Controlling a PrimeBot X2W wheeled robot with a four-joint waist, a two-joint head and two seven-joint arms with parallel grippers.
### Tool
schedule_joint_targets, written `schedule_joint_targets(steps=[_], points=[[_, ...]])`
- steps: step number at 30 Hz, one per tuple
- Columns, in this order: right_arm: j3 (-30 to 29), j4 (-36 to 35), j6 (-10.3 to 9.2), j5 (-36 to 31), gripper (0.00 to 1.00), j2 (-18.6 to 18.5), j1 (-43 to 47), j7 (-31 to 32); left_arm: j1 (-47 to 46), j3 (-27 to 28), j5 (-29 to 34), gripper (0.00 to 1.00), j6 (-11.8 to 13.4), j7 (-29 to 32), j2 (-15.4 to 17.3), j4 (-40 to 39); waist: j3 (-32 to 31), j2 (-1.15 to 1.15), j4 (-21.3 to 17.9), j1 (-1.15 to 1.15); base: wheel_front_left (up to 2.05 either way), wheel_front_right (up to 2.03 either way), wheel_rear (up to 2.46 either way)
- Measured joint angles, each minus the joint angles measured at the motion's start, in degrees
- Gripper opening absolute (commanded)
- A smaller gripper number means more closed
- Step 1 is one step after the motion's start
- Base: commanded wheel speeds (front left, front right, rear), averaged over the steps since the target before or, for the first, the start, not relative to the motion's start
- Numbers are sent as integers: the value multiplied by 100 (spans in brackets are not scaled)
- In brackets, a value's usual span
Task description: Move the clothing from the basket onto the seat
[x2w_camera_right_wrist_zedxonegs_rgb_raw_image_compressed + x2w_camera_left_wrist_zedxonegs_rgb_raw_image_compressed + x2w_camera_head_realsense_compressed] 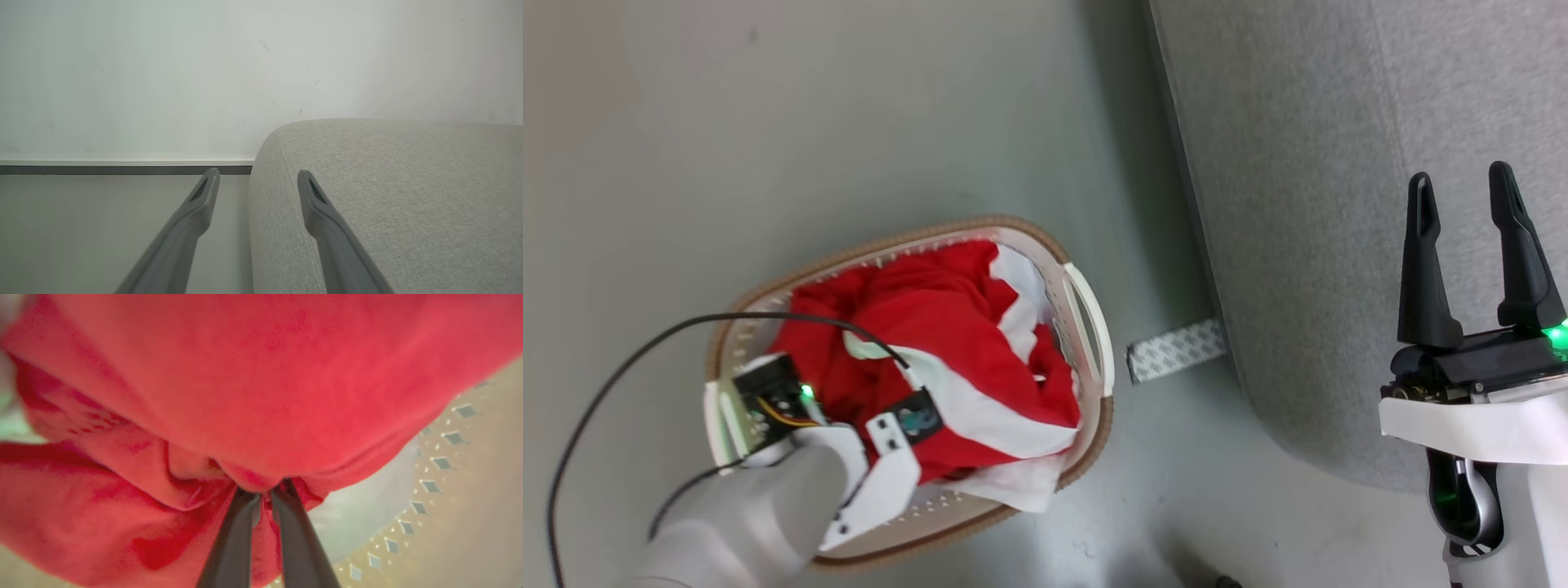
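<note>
There was one basket (1013, 224) at the lower middle of the head view, standing on the grey floor (768, 122). Inside it lay one heap of red and white clothing (947, 327). How many pieces made up the heap could not be told. There was one big grey seat (1339, 204) at the upper right, near the basket but not touching it.

Two grippers were there, each with two dark fingers. The left gripper (266, 494) reached down into the basket. In the left wrist view its fingers were squeezed together on a fold of the red clothing (261, 375), with the basket's wall of little holes (445, 457) at the right. The right gripper (1460, 184) was at the right edge, over the seat, with its fingers wide apart and nothing between them.

One strip of tape (1176, 349) lay on the floor between basket and seat. Its tiny marks were too small to read. One black cable (621, 359) curved at the lower left.
</note>
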Motion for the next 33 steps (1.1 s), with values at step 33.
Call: schedule_joint_targets(steps=[33], points=[[-423, 677, 0, -834, 100, 3, 1060, -1, 1124, -81, -2223, 0, -1, -1505, -876, -627, -3267, 0, 1376, -2, 0, 0, 0]])
